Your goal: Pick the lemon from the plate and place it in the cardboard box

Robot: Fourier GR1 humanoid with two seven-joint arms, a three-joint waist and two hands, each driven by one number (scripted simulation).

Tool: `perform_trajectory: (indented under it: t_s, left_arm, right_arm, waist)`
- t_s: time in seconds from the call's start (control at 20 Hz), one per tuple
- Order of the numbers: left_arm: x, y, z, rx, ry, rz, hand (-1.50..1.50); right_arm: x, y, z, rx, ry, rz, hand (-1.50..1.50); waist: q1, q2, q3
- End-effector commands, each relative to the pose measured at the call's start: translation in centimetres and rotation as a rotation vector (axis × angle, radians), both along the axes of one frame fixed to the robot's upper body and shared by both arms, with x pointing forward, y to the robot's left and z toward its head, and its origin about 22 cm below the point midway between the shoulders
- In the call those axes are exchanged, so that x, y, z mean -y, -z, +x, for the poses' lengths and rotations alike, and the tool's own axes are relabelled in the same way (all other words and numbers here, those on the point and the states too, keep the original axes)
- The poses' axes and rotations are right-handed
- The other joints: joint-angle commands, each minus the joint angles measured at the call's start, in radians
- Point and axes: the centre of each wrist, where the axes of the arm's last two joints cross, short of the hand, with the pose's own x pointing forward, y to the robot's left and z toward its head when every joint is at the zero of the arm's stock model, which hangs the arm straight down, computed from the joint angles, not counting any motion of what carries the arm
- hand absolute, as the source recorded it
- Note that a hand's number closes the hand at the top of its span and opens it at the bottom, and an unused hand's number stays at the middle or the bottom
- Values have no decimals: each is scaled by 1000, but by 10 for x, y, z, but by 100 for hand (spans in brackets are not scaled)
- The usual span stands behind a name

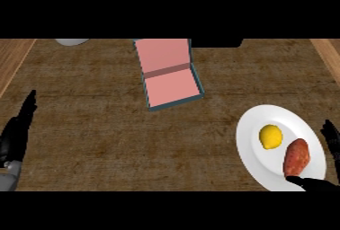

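Observation:
A yellow lemon point(270, 136) lies on the white plate point(256, 130) at the right of the counter, beside a reddish sweet potato point(296, 157). The box point(167, 74), pink inside with a teal rim, stands open at the upper middle of the counter. My right hand point(330, 143) shows at the right edge, open, its fingers up beside the plate and its thumb point(312, 183) at the plate's lower rim, just below the sweet potato. It holds nothing. My left hand point(15, 132) rests open at the left edge, fingers up, far from the lemon.
A pale round object point(72, 41) is cut off by the top edge at the upper left. Lighter wooden strips point(13, 58) border the dark counter top on both sides. A dark block point(216, 42) sits at the top behind the box.

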Motion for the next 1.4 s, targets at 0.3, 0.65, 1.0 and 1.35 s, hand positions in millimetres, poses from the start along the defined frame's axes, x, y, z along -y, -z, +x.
perform_trajectory:
  t_s: [0.3,0.65,1.0,1.35]
  left_arm:
    - [7,6,-2,16,20,6,0]
    - [15,7,-6,3,38,13,0]
    - [-2,-1,17,0,13,24,0]
    - [8,-6,17,14,14,19,0]
  right_arm:
    - [48,-33,0,-220,-114,-446,-150]
    - [20,-82,44,-466,-218,-602,-150]
    - [-11,-93,87,-629,-304,-626,-150]
    - [-29,-69,101,-688,-299,-682,-150]
  waist:
    - [23,3,-2]
    - [28,0,-3]
    - [17,2,-1]
    - [16,1,-1]
